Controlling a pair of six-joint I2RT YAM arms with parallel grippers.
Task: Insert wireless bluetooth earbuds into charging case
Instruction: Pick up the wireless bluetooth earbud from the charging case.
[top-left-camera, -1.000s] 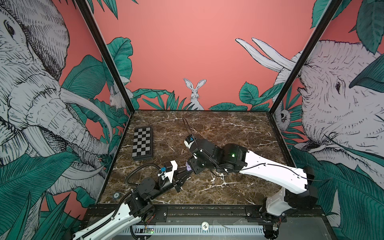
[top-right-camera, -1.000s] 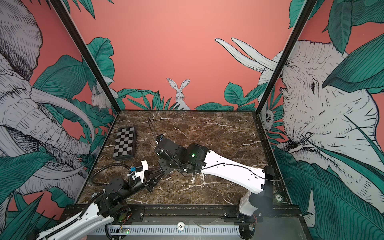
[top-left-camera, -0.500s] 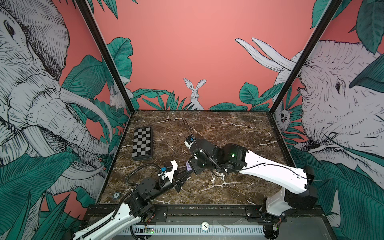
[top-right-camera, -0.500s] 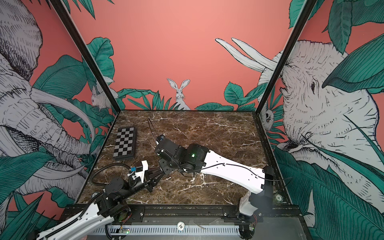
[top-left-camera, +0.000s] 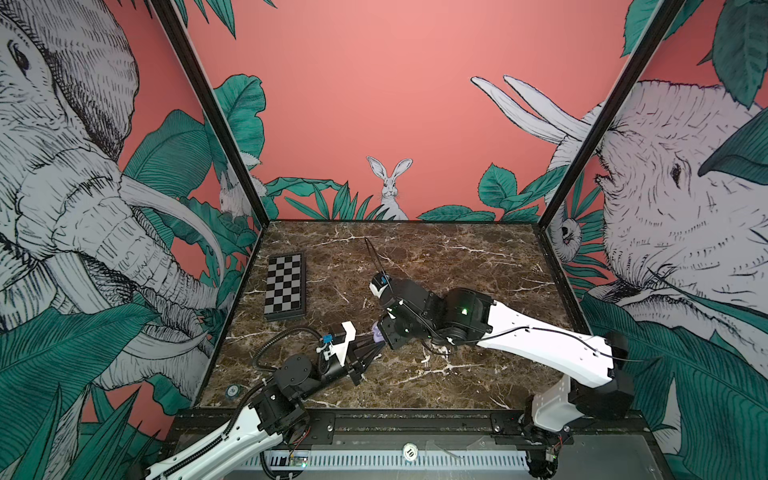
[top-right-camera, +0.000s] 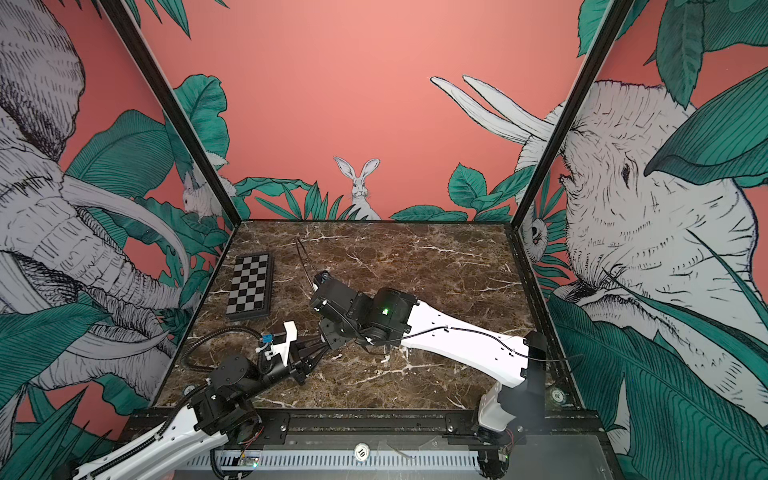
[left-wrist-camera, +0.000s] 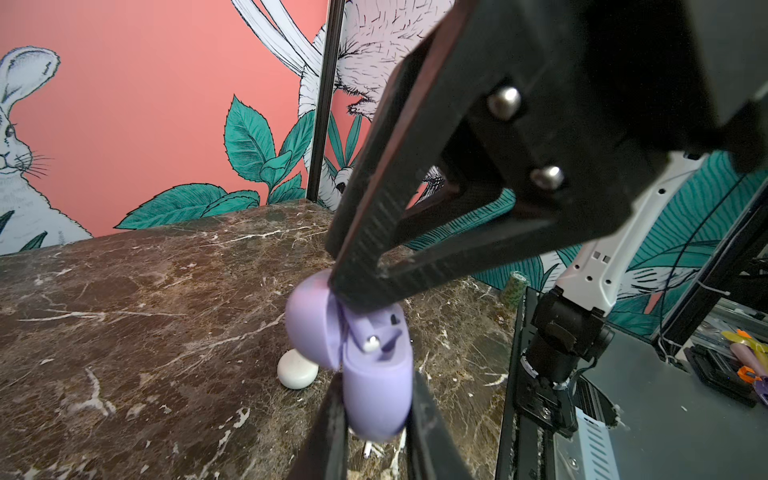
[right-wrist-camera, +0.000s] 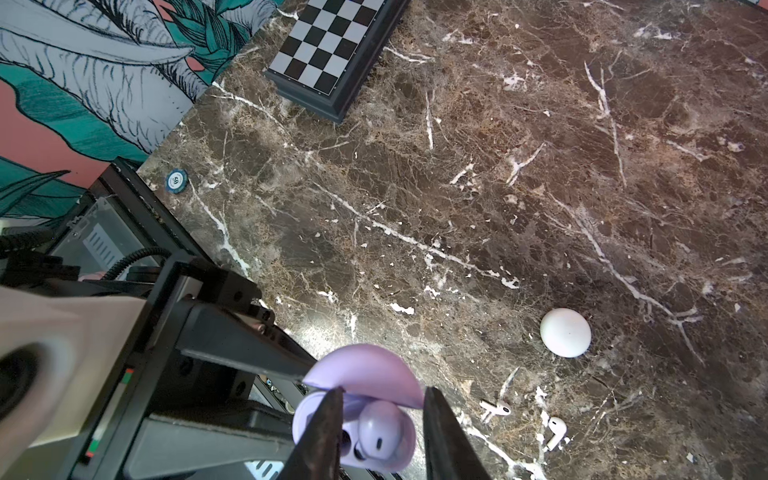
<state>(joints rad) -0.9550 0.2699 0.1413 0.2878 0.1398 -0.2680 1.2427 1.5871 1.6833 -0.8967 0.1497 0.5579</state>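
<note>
Nothing has visibly shifted since a second ago: lilac earbud (right-wrist-camera: 378, 432) sits in the open lilac case (left-wrist-camera: 374, 409), rounded head facing the part-open right claw (right-wrist-camera: 382, 392) straddling it, stem direction unclear. Left claw (left-wrist-camera: 376, 378) is clamped on the case above veined brown marble (top-left-camera: 457, 270); coral mural walls (top-left-camera: 374, 83) stand around.

The worktop (top-left-camera: 457, 270) is dark brown marble with white veins. Close beside the right tool (right-wrist-camera: 384, 392) lie a white earbud (right-wrist-camera: 496, 408) and a second white earbud (right-wrist-camera: 556, 432) (near each other, not touching). A round white case (right-wrist-camera: 565, 332) sits a little farther out. A chessboard (top-left-camera: 284, 286) lies well apart from that tool, toward the left wall, and a blue poker chip (right-wrist-camera: 175, 181) sits at the front-left corner.
</note>
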